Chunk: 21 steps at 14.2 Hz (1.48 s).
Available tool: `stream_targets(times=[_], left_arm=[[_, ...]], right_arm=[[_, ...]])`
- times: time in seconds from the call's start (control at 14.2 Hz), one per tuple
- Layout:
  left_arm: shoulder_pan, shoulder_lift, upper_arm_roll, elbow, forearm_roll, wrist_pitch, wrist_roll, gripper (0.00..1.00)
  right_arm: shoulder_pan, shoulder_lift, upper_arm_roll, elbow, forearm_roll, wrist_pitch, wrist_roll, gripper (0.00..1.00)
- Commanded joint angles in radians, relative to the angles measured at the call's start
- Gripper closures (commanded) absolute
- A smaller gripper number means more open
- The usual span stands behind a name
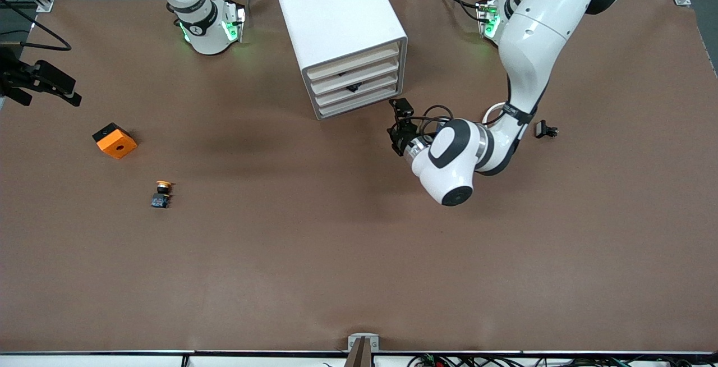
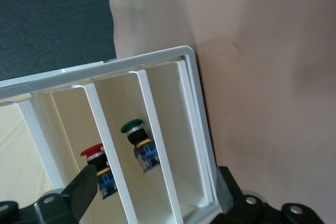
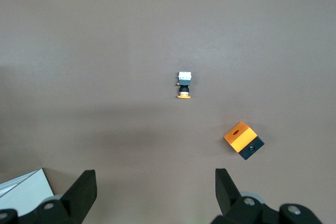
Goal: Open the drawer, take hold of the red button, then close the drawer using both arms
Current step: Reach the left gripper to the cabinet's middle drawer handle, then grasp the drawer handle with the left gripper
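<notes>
A brown mat covers the table, with grey floor along the upper edge of the front view. Top centre stands a white drawer cabinet, its slotted front turned toward the lower right. In the left third lie an orange square block with a hole and, lower, an orange-capped button; a small black part sits at mid right.

The red-capped button shows in the left wrist view, inside one cabinet compartment, a white divider apart from a green-capped button in the next compartment.

The left arm drops from the upper right and bends back toward centre, its left gripper just in front of the cabinet's lowest drawers, fingers spread wide and empty. The right gripper hangs at the far left edge over the mat, jaws wide apart, gripping nothing; its arm's base stands top left.
</notes>
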Motion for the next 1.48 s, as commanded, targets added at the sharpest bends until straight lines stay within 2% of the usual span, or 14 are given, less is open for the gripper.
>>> stream_targets(times=[0.0, 0.07, 0.21, 0.35, 0.42, 0.56, 1.06, 1.27, 1.41], left_arm=[[-0.055, 0.016, 0.005, 0.016, -0.020, -0.036, -0.030, 0.00], [-0.070, 0.023, 0.005, 0.017, -0.020, -0.067, -0.022, 0.00], [-0.084, 0.045, 0.003, 0.017, -0.033, -0.090, -0.022, 0.07], [-0.095, 0.059, 0.003, 0.017, -0.081, -0.097, -0.028, 0.20], [-0.095, 0.062, 0.003, 0.017, -0.099, -0.107, -0.028, 0.23], [-0.098, 0.063, 0.003, 0.016, -0.134, -0.120, -0.032, 0.42], [-0.122, 0.079, 0.005, 0.016, -0.191, -0.137, -0.085, 0.44], [-0.122, 0.085, 0.005, 0.016, -0.193, -0.137, -0.088, 0.80], [-0.130, 0.094, 0.005, 0.017, -0.204, -0.137, -0.088, 0.82]], right_arm=[[0.000, -0.021, 0.002, -0.016, 0.010, -0.006, 0.014, 0.00], [0.000, -0.021, 0.002, -0.016, 0.010, -0.006, 0.014, 0.00], [0.000, -0.021, 0.002, -0.016, 0.010, -0.009, 0.014, 0.00], [0.000, -0.021, 0.002, -0.016, 0.010, -0.012, 0.014, 0.00], [0.000, -0.020, 0.002, -0.016, 0.010, -0.012, 0.014, 0.00], [0.000, -0.021, 0.002, -0.016, 0.010, -0.012, 0.014, 0.00], [-0.002, -0.017, 0.002, -0.005, 0.008, -0.009, 0.013, 0.00], [-0.002, -0.012, 0.000, 0.013, 0.003, -0.013, 0.002, 0.00], [-0.003, -0.009, 0.000, 0.019, 0.000, -0.012, 0.004, 0.00]])
